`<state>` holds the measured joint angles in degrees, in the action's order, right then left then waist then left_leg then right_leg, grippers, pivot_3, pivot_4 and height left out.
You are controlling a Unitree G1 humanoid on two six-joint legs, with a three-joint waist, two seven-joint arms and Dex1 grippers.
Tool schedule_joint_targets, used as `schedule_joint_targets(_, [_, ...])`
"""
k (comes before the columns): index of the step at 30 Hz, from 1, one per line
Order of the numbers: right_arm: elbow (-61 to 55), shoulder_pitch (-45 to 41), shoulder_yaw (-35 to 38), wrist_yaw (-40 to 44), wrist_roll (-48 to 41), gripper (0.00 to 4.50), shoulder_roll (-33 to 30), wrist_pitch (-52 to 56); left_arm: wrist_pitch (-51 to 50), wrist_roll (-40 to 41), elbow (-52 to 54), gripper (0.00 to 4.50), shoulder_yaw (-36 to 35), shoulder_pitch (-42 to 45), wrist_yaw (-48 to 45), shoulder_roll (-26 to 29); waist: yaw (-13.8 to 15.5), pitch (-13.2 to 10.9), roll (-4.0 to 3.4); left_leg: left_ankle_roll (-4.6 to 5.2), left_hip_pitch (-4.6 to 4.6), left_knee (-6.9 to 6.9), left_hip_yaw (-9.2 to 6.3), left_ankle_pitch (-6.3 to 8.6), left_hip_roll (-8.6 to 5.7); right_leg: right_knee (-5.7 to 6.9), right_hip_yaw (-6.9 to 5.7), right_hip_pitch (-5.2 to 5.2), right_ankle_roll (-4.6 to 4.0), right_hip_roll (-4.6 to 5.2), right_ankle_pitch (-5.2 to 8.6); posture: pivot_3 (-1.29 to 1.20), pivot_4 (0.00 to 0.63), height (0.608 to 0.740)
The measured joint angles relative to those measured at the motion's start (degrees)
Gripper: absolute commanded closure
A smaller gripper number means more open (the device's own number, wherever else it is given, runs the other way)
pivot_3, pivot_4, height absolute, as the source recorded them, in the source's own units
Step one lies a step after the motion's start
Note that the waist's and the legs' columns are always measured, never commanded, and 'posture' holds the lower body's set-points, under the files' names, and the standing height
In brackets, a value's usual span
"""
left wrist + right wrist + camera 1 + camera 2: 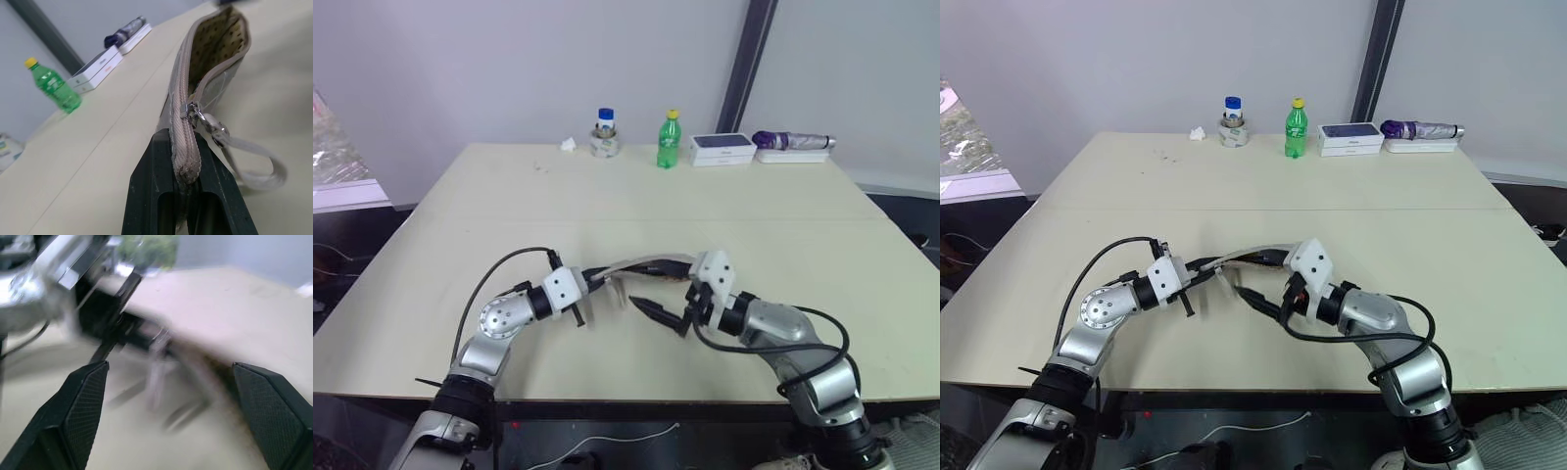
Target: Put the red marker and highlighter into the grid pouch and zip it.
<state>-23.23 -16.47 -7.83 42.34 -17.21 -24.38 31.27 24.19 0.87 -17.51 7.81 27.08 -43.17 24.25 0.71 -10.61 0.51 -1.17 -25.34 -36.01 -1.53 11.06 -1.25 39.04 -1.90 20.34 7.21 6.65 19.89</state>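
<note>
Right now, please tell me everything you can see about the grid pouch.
The grid pouch is grey fabric with pale grid lines and a dotted yellowish lining. Its zip is mostly open, the metal slider near the held end with a pull cord hanging loose. The left gripper pinches that end, holding it above the table.

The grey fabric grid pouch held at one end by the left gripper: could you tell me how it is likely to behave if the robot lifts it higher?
The grey fabric grid pouch would probably sag, since its soft mouth gapes beyond the left gripper, which pinches only the zip end. It looks light, as that narrow pinch holds it up. The thin pull cord hangs loose and would likely swing.
</note>
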Motion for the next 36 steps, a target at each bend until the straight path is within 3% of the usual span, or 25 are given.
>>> schedule_joint_targets(10, [3.6, -3.3, -5.0, 0.3, -0.5, 0.33, -1.1, 5.7, 1.5, -6.0, -0.2, 4.50, 3.6, 4.5, 1.0, -0.4, -0.3, 0.0, 0.00, 0.01, -0.01, 0.03, 0.01, 0.00, -0.04, 0.02, 0.01, 0.05, 0.00, -0.03, 0.00, 0.00, 0.150, 0.740])
schedule_joint_targets(16, [9.9, -9.3, -5.9, -5.5, 0.7, 0.33, 6.7, 7.3, 3.0, -9.6, 2.6, 4.50, 6.2, 5.5, 0.4, 0.7, -0.7, 0.0, 0.00, -0.01, -0.02, 0.06, 0.01, -0.01, -0.02, 0.05, 0.02, 0.09, 0.00, -0.06, 0.00, 0.00, 0.150, 0.740])
schedule_joint_targets(23, [13.5, -10.0, -5.5, -9.0, 0.6, 0.33, 11.4, 8.3, 3.0, -10.6, 2.7, 4.50, 6.7, 5.7, 0.5, 2.3, -0.4, 0.0, 0.00, 0.00, -0.03, 0.05, 0.01, 0.00, -0.03, 0.04, 0.02, 0.10, 0.00, -0.05, 0.00, 0.00, 0.150, 0.740])
schedule_joint_targets(26, [14.1, -10.0, -5.3, -9.0, 0.1, 1.19, 12.4, 8.1, 3.0, -10.9, 3.1, 4.50, 6.9, 5.6, 0.6, 2.5, -0.5, 0.0, 0.00, 0.00, -0.03, 0.07, 0.01, 0.00, -0.03, 0.04, 0.03, 0.11, 0.00, -0.06, 0.00, 0.00, 0.150, 0.740])
schedule_joint_targets(32, [14.9, -10.0, -4.5, -8.8, 0.0, 4.29, 12.4, 7.8, 2.9, -10.9, 4.2, 4.50, 7.0, 5.1, 1.1, 2.5, -0.5, 0.0, 0.00, 0.00, -0.03, 0.07, 0.01, 0.00, -0.03, 0.04, 0.03, 0.11, 0.00, -0.06, 0.00, 0.00, 0.150, 0.740])
schedule_joint_targets(36, [15.2, -10.1, -2.7, -8.6, -1.2, 4.41, 12.0, 7.8, 2.8, -11.0, 4.2, 4.50, 7.0, 5.1, 1.9, 2.4, -0.5, 0.0, 0.00, 0.00, -0.03, 0.07, 0.01, 0.00, -0.03, 0.04, 0.03, 0.11, 0.00, -0.06, 0.00, 0.00, 0.150, 0.740])
